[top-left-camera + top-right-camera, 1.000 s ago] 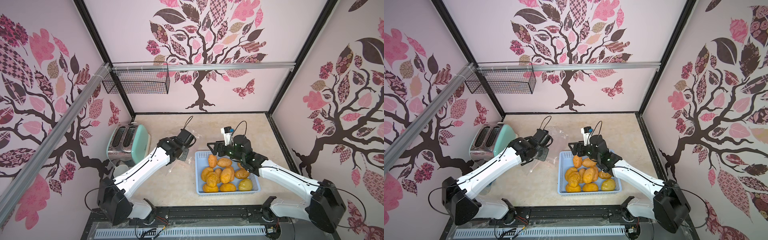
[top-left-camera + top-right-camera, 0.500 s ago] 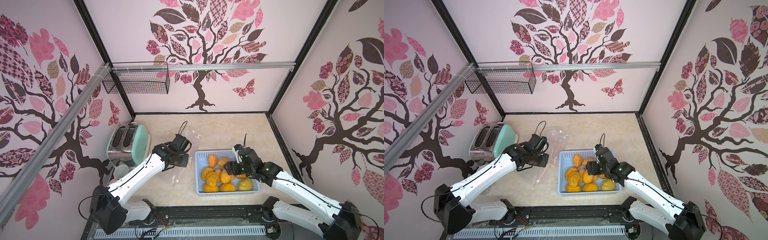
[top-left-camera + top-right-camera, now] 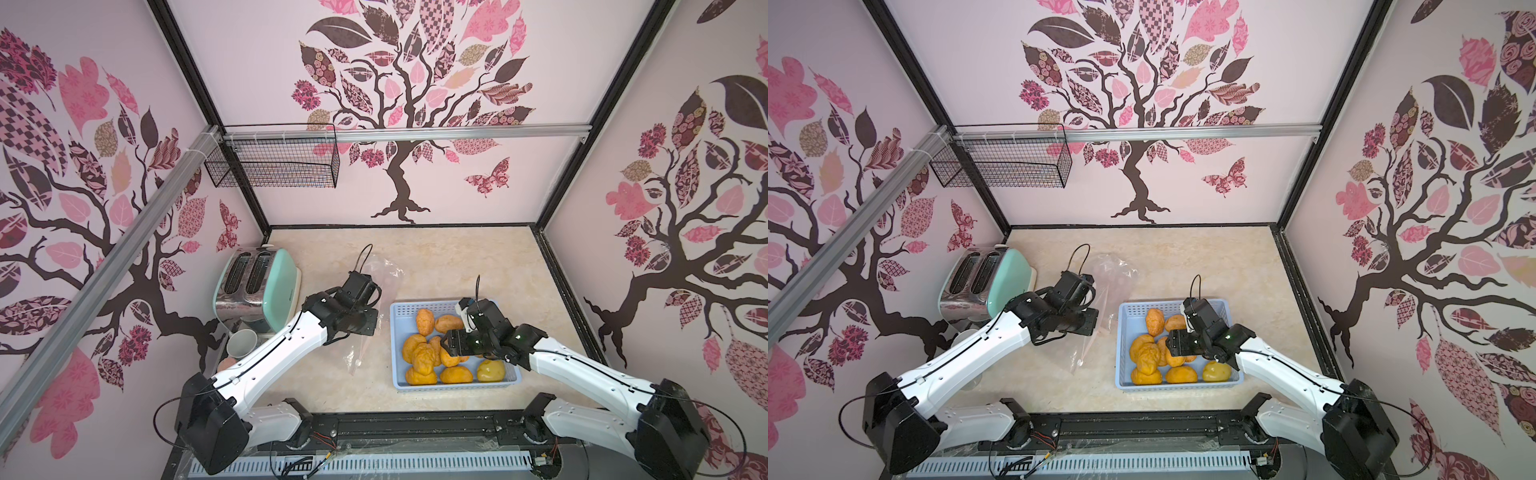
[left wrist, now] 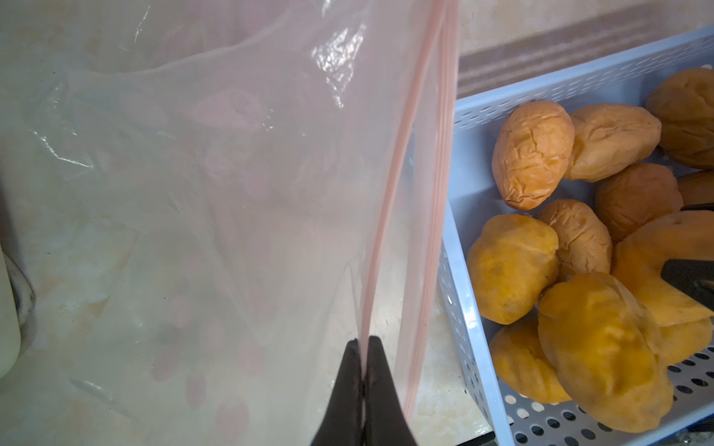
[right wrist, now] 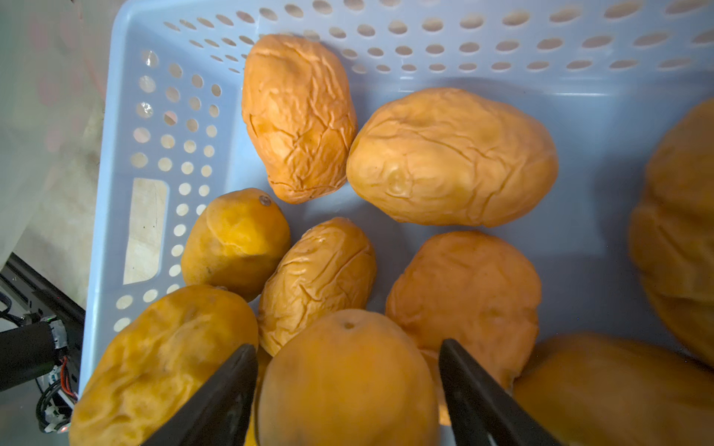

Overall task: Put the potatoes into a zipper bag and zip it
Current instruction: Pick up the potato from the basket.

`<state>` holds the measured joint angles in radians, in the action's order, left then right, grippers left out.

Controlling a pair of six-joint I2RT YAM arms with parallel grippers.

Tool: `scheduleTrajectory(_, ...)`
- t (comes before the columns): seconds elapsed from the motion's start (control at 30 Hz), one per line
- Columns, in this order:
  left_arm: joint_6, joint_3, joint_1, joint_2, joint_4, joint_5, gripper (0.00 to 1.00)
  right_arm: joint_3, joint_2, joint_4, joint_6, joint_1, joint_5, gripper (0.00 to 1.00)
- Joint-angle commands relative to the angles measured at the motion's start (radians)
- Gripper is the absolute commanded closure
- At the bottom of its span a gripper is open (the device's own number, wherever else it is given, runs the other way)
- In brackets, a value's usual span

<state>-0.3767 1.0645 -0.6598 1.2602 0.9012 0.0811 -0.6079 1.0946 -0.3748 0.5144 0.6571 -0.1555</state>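
Potato [image 5: 347,390] sits between the right tool's [image 5: 347,345] wide-spread jaws.

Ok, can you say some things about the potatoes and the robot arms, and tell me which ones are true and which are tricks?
1. The zipper bag has potatoes in it. False: it looks empty; the potatoes lie in the blue basket.
2. The left gripper pinches the bag's pink zip edge. True.
3. The right gripper hovers over the toaster. False: the toaster stands across the table; the gripper is down in the basket, jaws either side of one potato.
4. A yellow-green potato lies in the basket. True.
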Motion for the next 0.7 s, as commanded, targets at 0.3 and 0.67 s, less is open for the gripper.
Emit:
scheduleTrajectory(0.3, -0.02, -0.019, 0.003, -0.019, -0.028, -0.002, 1.0, -0.024, -0.039, 0.028, -0.017, 0.001, -0.072, 0.46)
scheduleTrajectory(0.67, -0.058, 0.117, 0.003, -0.033, 0.013, -0.107, 1.0, -0.231, -0.04, 0.196, -0.043, 0.001, -0.119, 0.55)
